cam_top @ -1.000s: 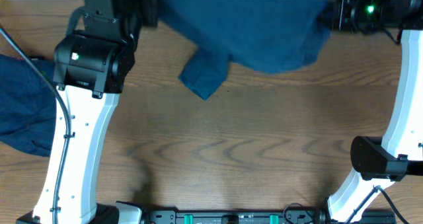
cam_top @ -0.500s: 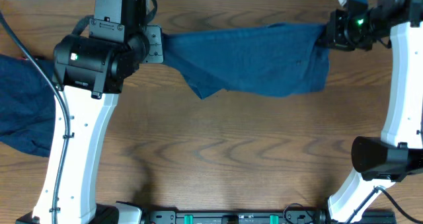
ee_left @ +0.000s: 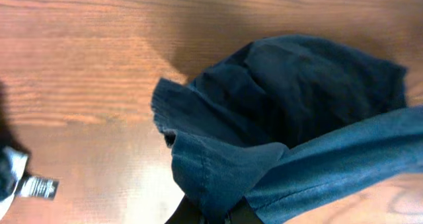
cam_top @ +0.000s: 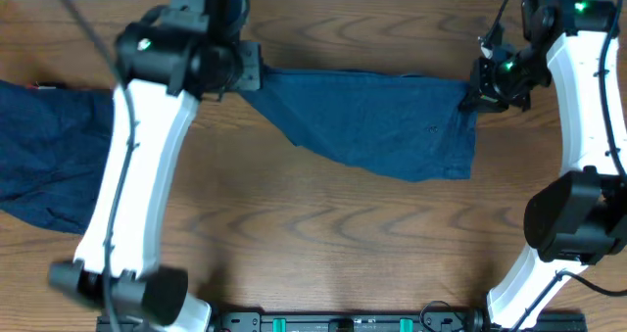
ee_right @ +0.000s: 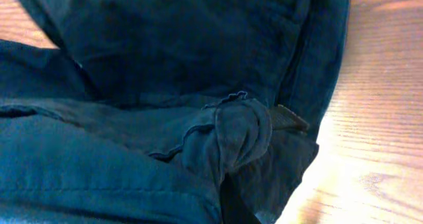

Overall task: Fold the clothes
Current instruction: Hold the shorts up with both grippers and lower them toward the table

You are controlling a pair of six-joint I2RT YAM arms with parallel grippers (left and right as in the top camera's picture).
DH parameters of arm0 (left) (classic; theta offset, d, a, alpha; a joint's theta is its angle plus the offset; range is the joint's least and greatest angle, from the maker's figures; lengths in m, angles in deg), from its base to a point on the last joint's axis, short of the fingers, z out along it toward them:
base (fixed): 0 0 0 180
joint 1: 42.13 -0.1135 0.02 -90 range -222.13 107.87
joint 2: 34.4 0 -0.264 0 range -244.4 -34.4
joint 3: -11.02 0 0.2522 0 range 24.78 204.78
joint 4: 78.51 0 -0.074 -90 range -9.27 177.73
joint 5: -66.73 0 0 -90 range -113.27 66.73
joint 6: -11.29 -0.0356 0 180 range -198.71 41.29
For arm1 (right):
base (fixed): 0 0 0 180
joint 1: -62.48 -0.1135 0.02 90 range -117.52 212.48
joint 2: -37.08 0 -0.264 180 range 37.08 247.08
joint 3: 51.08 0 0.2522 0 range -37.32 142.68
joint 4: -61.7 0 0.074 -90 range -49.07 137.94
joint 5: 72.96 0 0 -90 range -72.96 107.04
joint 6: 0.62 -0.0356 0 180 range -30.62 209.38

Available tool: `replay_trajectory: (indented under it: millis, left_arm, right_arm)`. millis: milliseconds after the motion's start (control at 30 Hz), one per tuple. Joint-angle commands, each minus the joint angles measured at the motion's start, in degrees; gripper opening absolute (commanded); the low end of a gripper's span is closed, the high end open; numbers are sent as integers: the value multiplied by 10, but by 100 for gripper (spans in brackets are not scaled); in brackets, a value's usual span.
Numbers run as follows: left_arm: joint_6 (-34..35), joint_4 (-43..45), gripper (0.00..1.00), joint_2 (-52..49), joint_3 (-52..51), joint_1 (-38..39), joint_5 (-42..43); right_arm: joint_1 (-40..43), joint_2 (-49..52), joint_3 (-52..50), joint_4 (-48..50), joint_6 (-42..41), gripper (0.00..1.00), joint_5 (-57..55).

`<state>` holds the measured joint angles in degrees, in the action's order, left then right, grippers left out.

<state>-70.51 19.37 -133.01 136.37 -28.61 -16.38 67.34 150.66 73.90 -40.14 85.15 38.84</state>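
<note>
left hand (cam_top: 253, 77) pinching garment (cam_top: 382, 126) corner | right hand (cam_top: 474, 95) likewise | both grips buried in cloth | pile (cam_top: 39, 156) cut off left

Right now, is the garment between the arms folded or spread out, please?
Spread out: the garment stretches between the left hand and right hand, each pinching an edge.

text: none legible | label: small white tag (ee_left: 38, 186), lower-left edge of left wrist view, dark print lines too small and blurred to read | brands, numbers, signs: none legible
</note>
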Motion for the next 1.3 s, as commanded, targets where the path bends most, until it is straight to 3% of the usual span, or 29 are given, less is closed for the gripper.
replay_trajectory:
  millis: [0,267,700,800,933,1067,1267]
  left_arm:
    - [-33,24,6,-36,11,-1,-57]
    - [-35,167,6,-126,11,18,-63]
    - [-35,423,6,-131,12,18,-80]
    - [-36,453,6,-125,13,18,-111]
    - [-96,523,6,-108,34,14,-191]
    - [-160,562,6,-59,77,14,-262]
    - [-177,567,6,60,131,13,-335]
  right_arm:
    - [30,0,-4,9,-35,1,-61]
    - [30,0,-4,17,-41,1,-63]
    - [30,0,-5,40,-81,1,-113]
    - [30,0,-3,88,-55,1,-113]
    - [35,0,18,231,-7,1,-115]
    - [45,0,126,312,-28,1,-111]
    - [45,-4,398,292,-25,1,-111]
